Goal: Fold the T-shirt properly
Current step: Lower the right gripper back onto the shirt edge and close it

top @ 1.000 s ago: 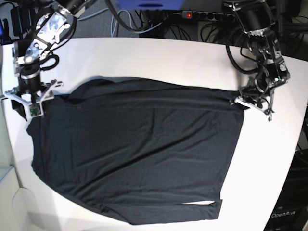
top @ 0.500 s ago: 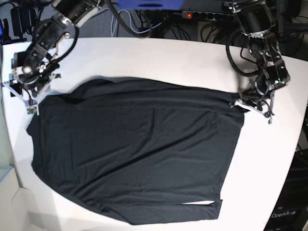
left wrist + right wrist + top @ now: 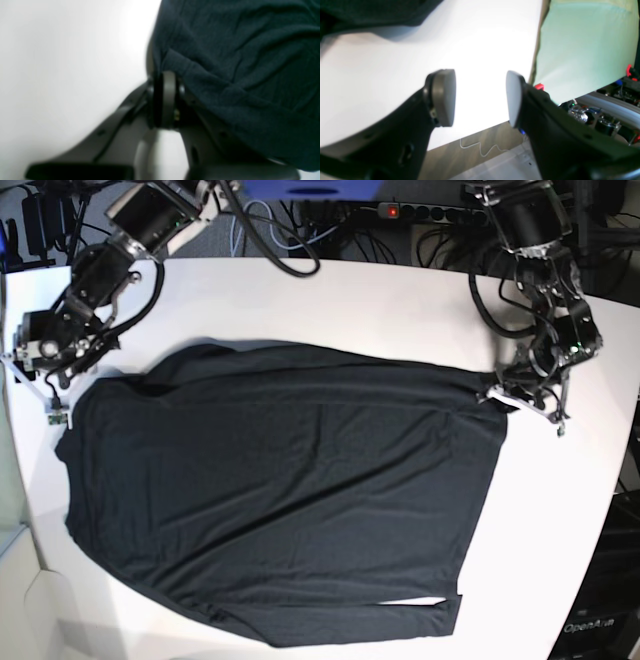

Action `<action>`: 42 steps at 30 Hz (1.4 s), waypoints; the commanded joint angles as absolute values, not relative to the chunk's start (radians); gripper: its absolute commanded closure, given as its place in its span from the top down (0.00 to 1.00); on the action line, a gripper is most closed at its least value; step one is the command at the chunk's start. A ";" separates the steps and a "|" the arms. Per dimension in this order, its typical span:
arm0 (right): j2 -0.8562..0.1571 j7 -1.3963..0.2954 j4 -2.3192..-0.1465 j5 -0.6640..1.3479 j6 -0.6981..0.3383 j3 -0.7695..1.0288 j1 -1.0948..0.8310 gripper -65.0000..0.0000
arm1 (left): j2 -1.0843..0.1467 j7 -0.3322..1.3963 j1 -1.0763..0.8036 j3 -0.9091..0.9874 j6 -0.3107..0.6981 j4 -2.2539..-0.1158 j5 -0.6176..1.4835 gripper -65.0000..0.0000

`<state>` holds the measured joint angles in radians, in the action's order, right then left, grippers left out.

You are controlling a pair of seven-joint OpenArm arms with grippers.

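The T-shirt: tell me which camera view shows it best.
The base view: almost the whole T-shirt shows on the white table, its upper part folded and bunched. The left wrist view shows only a blurred corner pinched in the left gripper. The right wrist view catches just a dark edge at its top, beyond the open right gripper.

Bright, even overhead light. The white bench (image 3: 330, 300) glares, washed out in both wrist views. Left wrist view is soft and blurred; right wrist background is fairly sharp.

Overhead base view; close, perhaps table-level wrist views — shared T-shirt (image 3: 280, 490)
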<state>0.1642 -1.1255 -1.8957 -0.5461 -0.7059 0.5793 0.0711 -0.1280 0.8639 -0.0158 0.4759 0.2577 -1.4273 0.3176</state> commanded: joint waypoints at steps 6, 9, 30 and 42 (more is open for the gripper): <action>0.157 -1.305 -1.910 -0.549 -0.698 0.596 0.202 0.50 | -0.137 0.849 -0.001 0.478 0.260 -1.446 0.328 0.04; 0.157 -1.386 -1.900 -0.549 -0.698 0.639 0.265 0.50 | -0.137 0.849 -0.001 0.479 0.260 -1.446 0.328 0.04; 0.157 -1.396 -1.678 -0.559 -0.698 0.521 0.291 0.49 | -0.136 0.842 -0.001 0.476 0.266 -1.446 0.328 0.04; 0.081 -0.687 -1.857 -0.855 -0.698 0.008 -0.133 0.50 | -0.142 0.840 0.028 0.476 0.266 -1.446 0.326 0.04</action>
